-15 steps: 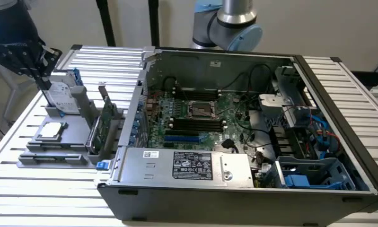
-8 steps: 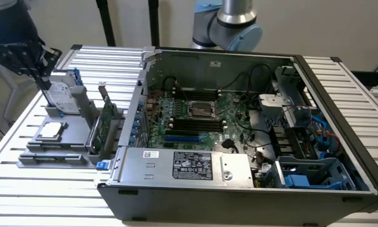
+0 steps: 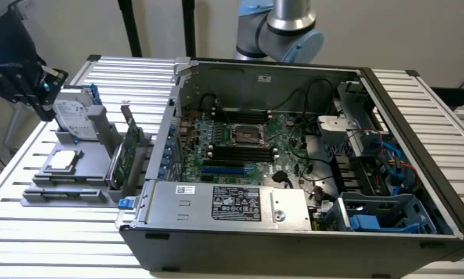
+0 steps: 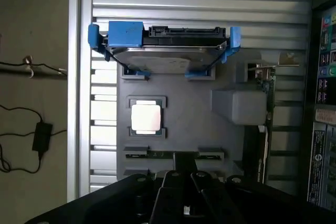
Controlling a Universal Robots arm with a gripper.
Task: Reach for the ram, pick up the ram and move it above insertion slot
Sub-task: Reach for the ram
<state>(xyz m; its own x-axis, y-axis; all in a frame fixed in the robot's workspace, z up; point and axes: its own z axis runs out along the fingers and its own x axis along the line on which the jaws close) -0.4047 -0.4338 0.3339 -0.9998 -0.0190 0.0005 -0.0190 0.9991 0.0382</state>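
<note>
The ram [image 4: 173, 154] is a thin green stick seen edge-on, standing in the front holder of a grey fixture [image 4: 210, 129]. My gripper [image 4: 182, 178] hangs straight above that fixture, its dark fingers [image 4: 169, 182] close to the ram and slightly apart, with nothing between them. In the exterior view the gripper [image 3: 22, 81] is high at the exterior view's left, over the fixture [image 3: 92, 168]. The motherboard's black slots [image 3: 240, 152] lie inside the open computer case [image 3: 294, 232].
On the fixture stand a silver hard drive in blue rails [image 4: 163, 51], a square processor chip [image 4: 147, 118] and a taller green card with a metal bracket [image 3: 123, 154]. The case wall rises beside the fixture. A slatted metal table [image 3: 61, 232] carries everything.
</note>
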